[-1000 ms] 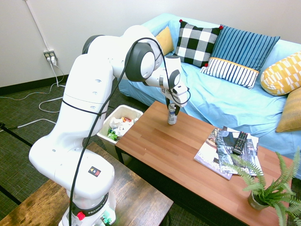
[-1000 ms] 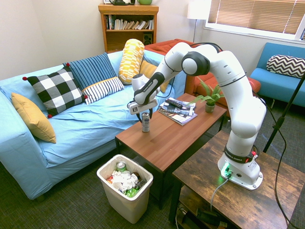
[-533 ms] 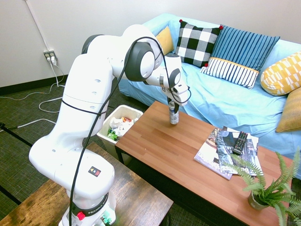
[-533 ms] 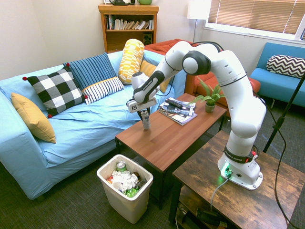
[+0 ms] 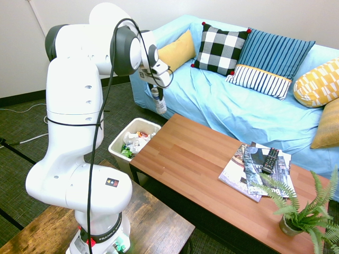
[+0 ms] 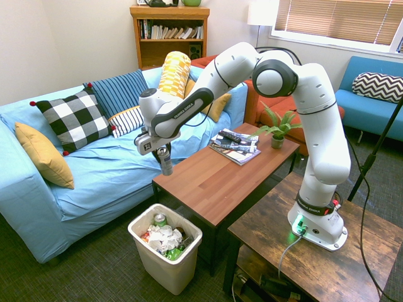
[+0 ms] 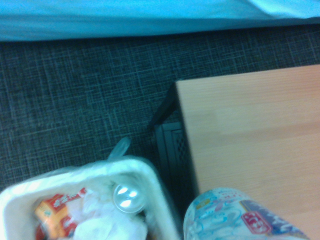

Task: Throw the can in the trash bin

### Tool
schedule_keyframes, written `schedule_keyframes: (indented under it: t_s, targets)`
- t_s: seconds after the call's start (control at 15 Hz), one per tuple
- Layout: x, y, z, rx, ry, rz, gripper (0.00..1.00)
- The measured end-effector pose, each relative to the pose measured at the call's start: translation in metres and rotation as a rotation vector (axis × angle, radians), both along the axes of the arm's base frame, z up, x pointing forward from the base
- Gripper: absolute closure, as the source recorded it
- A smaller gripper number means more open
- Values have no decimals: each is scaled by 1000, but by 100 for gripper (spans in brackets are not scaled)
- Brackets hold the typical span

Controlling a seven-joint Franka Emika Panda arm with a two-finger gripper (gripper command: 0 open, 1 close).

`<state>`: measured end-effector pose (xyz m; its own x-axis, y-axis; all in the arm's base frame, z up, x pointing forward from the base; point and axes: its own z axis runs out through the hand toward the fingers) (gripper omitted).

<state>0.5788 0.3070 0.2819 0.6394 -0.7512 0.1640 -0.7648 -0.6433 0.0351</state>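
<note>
A blue-draped sofa point(image 6: 94, 182) lines the room as my end effector point(image 6: 164, 150) grips a slim can point(image 6: 165, 165), aloft near the trash bin point(image 6: 133, 230). Released short of the bin, the can could strike its rim; a loose grip could drop it outside. White, green and red litter point(image 6: 165, 239) crowds the bin.

Counted in the room are one bin point(image 6: 189, 261), two cans point(image 6: 166, 165), two tables point(image 6: 217, 189), one remote point(image 5: 270, 161), one potted plant point(image 6: 277, 135), one bookcase point(image 6: 170, 53) and one lamp point(image 6: 261, 14). The cushions include one checked point(image 6: 74, 119), one zigzag point(image 6: 378, 87), one yellow-and-white patterned point(image 5: 319, 84) and two plain yellow ones point(image 6: 44, 154). The magazines point(image 5: 241, 174) overlap, so their exact number cannot be told.
</note>
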Motion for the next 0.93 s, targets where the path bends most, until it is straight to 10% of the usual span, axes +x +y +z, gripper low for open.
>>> schedule_keyframes:
  t_s: [0.4, 0.47, 0.93]
  targets:
    - [-50, 89, -86, -71, 48, 100, 100]
    - [-53, 92, -95, -76, 54, 106, 0]
    - [-61, 100, -113, -80, 65, 118, 0]
